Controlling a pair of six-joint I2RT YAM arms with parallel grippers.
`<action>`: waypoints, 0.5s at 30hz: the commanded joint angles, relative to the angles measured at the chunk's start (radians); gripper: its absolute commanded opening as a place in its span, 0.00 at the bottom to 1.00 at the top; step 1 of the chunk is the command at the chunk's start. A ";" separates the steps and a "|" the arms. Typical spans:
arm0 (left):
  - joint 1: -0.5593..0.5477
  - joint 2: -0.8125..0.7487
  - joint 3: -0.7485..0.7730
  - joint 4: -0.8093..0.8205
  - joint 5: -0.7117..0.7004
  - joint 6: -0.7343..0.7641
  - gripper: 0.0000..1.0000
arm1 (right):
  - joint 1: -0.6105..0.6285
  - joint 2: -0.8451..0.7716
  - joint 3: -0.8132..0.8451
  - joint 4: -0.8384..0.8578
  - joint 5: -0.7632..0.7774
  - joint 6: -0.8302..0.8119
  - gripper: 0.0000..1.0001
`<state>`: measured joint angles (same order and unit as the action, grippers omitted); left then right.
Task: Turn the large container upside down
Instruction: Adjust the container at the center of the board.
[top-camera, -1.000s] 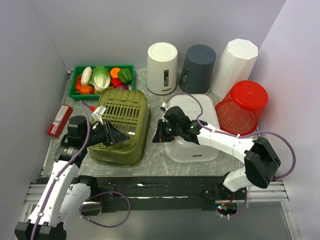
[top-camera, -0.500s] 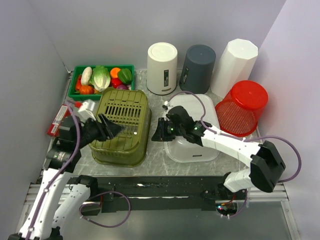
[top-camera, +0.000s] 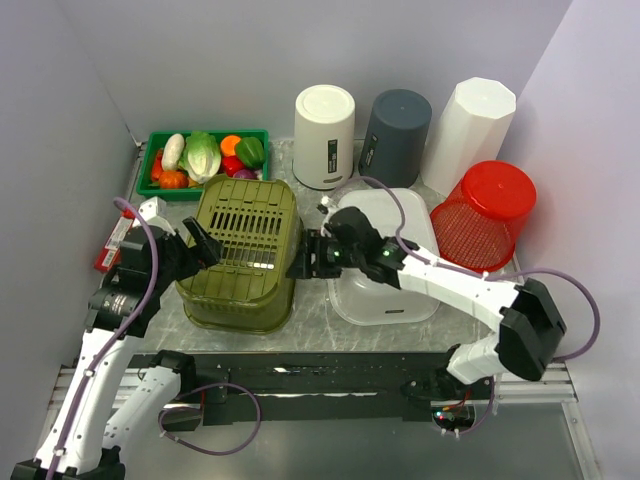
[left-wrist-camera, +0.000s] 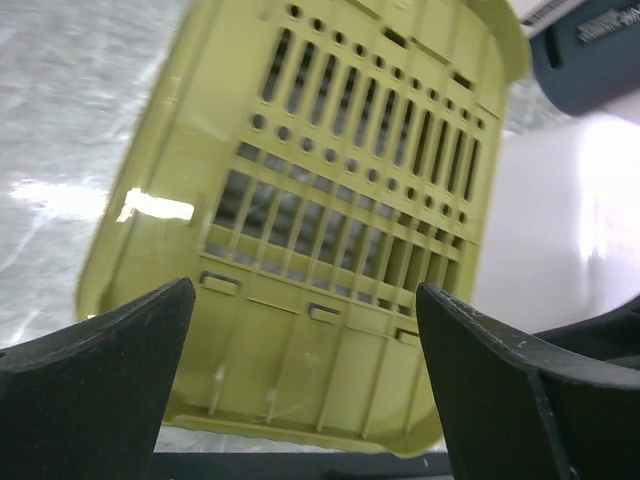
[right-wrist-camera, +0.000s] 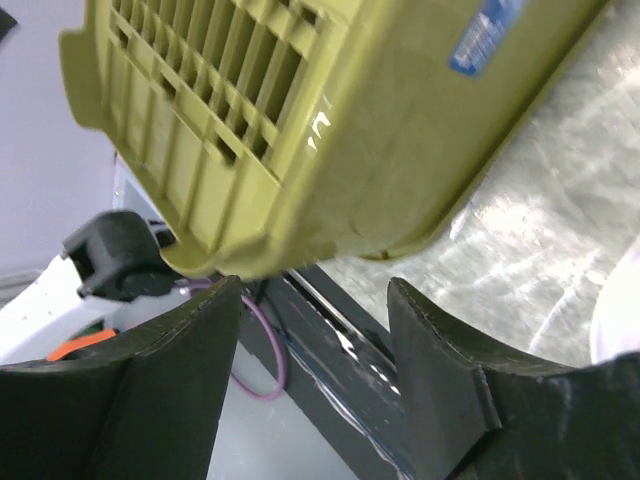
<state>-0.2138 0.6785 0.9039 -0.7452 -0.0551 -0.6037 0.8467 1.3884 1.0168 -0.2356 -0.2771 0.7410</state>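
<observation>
Large olive container (top-camera: 243, 255) bottom-up on table (top-camera: 310, 318), left of centre in top view, slatted base facing up. Left gripper (top-camera: 203, 242) beside its left wall, jaws spread wide, gripping nothing. Right gripper (top-camera: 302, 262) beside its right rim, jaws parted, nothing held. Upper left: green tray (top-camera: 148, 170) of vegetables. Right of centre: clear tub (top-camera: 385, 305) under right arm.

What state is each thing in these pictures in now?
olive basket: upside down, slotted base up
left gripper: open, holding nothing
right gripper: open, holding nothing
red mesh basket: upside down
round white bin: upside down
grey bin: upside down
faceted white bin: upside down
green tray: upright, filled with vegetables
</observation>
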 joint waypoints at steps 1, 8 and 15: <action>-0.001 0.026 0.039 -0.009 -0.107 -0.004 0.99 | 0.005 0.092 0.150 -0.063 0.029 0.029 0.68; 0.010 0.098 0.095 0.015 -0.115 0.079 0.96 | 0.005 0.204 0.267 -0.108 0.047 0.086 0.69; 0.065 0.228 0.159 0.003 -0.089 0.153 0.96 | 0.006 0.236 0.286 -0.130 0.076 0.095 0.72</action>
<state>-0.1764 0.8555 1.0046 -0.7647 -0.1455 -0.5156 0.8467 1.6165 1.2591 -0.3378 -0.2398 0.8181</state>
